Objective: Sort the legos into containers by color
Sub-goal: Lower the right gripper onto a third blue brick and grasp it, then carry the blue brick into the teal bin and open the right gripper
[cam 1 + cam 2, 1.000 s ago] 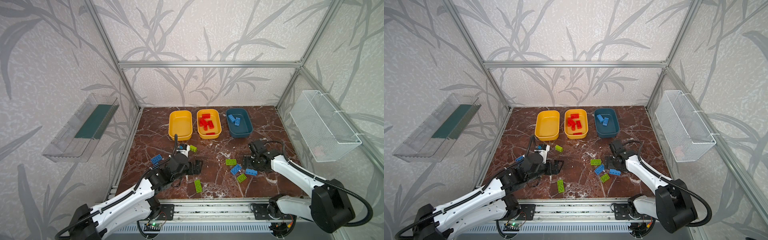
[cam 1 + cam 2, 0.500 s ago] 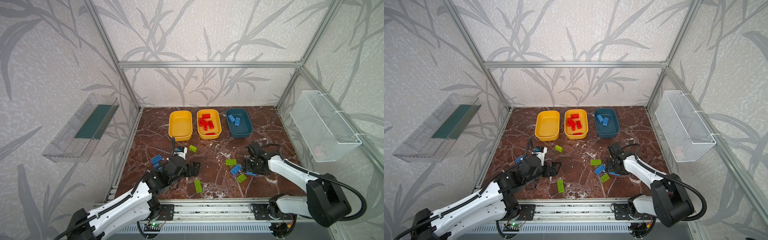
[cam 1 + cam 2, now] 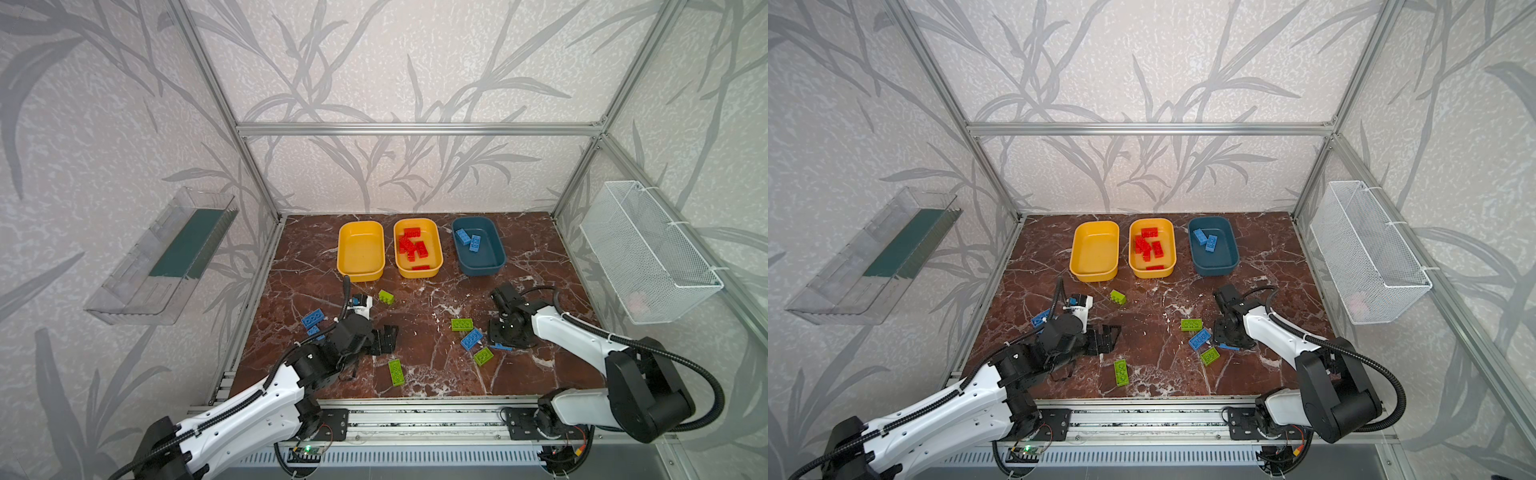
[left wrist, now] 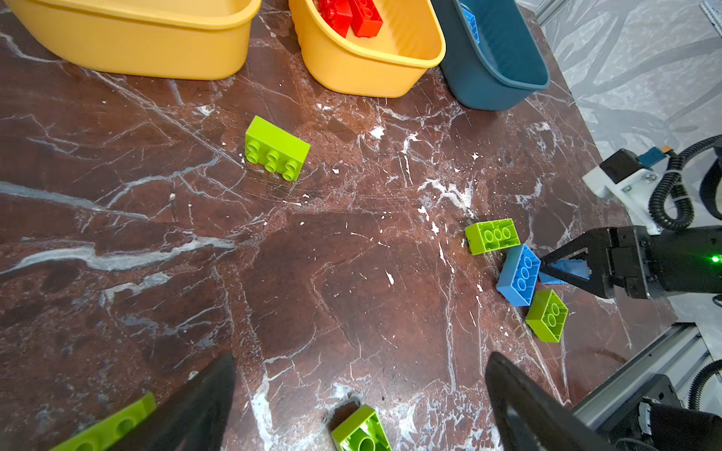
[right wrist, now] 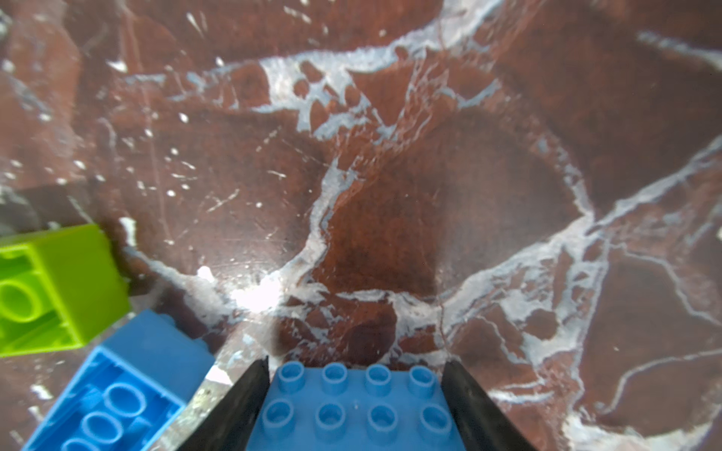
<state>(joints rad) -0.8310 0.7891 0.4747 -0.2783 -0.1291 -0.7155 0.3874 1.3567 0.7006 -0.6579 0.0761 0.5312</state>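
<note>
Pick step: my right gripper (image 5: pixel 356 367) straddles a blue brick (image 5: pixel 351 410), jaws apparently clamped; left gripper (image 4: pixel 361 359) gapes empty. Next I lift, carry to far teal tub (image 3: pixel 482 269).

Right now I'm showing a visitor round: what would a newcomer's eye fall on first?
Red plastic bricks lie heaped in the middle yellow plastic tub at the back, between an empty yellow tub and a dark teal tub. Nearer the front, the right gripper clamps a flat light blue studded brick beside a lime green brick.
</note>
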